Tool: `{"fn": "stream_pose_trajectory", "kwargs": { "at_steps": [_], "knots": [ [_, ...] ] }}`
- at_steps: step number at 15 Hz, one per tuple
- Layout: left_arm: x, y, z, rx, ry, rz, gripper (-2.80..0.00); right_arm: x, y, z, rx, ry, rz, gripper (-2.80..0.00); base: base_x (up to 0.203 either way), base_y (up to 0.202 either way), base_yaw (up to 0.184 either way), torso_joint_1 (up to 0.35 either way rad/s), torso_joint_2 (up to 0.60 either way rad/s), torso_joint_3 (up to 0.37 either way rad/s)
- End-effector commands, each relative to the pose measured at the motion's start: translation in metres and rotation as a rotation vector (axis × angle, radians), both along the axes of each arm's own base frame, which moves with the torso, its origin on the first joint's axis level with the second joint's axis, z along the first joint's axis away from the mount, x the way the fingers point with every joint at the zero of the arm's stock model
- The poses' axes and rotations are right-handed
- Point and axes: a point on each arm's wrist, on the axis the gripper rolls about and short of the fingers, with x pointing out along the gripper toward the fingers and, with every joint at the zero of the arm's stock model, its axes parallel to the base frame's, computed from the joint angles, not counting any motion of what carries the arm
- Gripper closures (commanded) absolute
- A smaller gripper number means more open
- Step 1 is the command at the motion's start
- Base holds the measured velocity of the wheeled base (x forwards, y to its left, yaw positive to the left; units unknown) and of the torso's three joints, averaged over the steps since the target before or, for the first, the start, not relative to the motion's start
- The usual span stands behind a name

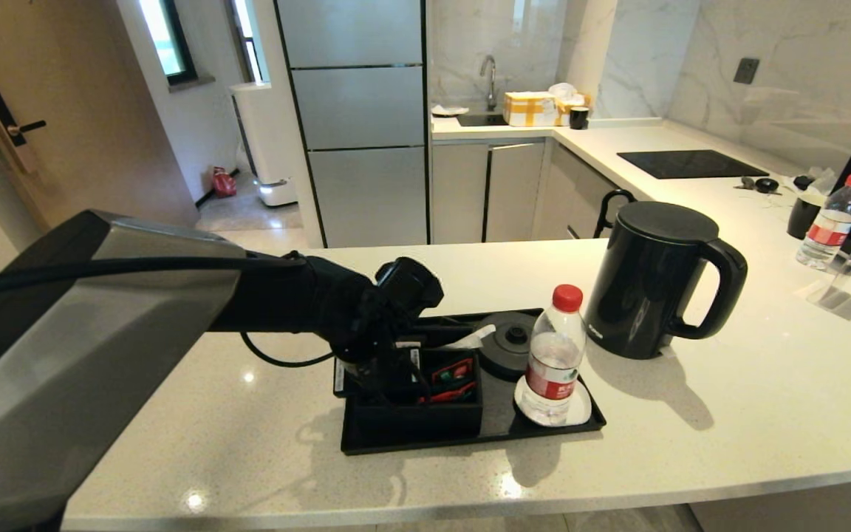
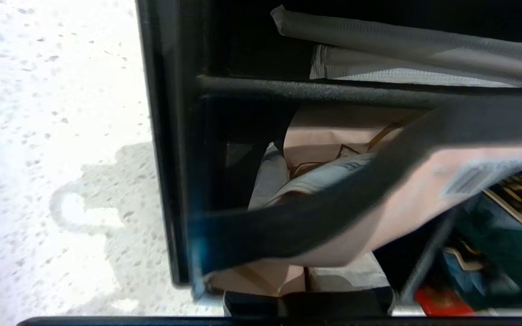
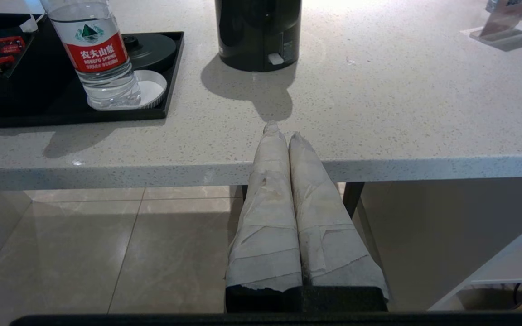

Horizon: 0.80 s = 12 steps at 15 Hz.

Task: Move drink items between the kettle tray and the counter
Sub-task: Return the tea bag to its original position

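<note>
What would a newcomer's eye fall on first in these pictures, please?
The left arm reaches across the counter, its hand down in the tray compartments, where a pink sachet with a black band lies close before the wrist camera. The black kettle stands off its base, right of the tray, and a red-capped bottle sits on the coaster.

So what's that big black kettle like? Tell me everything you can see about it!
The kettle is tall, smooth and matte black, with a flat round lid and a big loop handle on the side away from the tray. It stands upright on the pale speckled counter, just beside the tray, not on its round base, which sits empty. A small pale tab shows low on its body in the right wrist view. Nothing is touching it except the counter.
</note>
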Motion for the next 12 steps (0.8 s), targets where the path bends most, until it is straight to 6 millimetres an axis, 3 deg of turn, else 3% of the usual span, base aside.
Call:
{"fn": "stream_pose_trajectory", "kwargs": {
  "at_steps": [1,2,7,10,11,12],
  "knots": [
    [-0.007,0.003,0.021,-0.028,-0.036,0.001,0.00,0.000,0.000,0.000,-0.001,0.002,0.000,0.00,0.000,0.000,0.000,0.000,0.00,0.000],
    [-0.010,0.004,0.029,-0.038,-0.048,-0.001,0.00,0.000,0.000,0.000,-0.001,0.002,0.000,0.00,0.000,0.000,0.000,0.000,0.00,0.000],
    [-0.010,0.004,0.029,-0.038,-0.048,-0.001,0.00,0.000,0.000,0.000,-0.001,0.002,0.000,0.00,0.000,0.000,0.000,0.000,0.00,0.000],
    [-0.024,0.008,0.035,-0.005,-0.059,0.015,0.00,0.000,0.000,0.000,-0.002,0.002,0.000,0.00,0.000,0.000,0.000,0.000,0.00,0.000],
    [-0.024,0.008,0.035,-0.005,-0.059,0.015,-2.80,0.000,0.000,0.000,-0.002,0.002,0.000,0.00,0.000,0.000,0.000,0.000,0.00,0.000],
    [-0.024,0.008,0.035,-0.005,-0.059,0.015,-2.80,0.000,0.000,0.000,-0.002,0.002,0.000,0.00,0.000,0.000,0.000,0.000,0.00,0.000]
  ]
}}
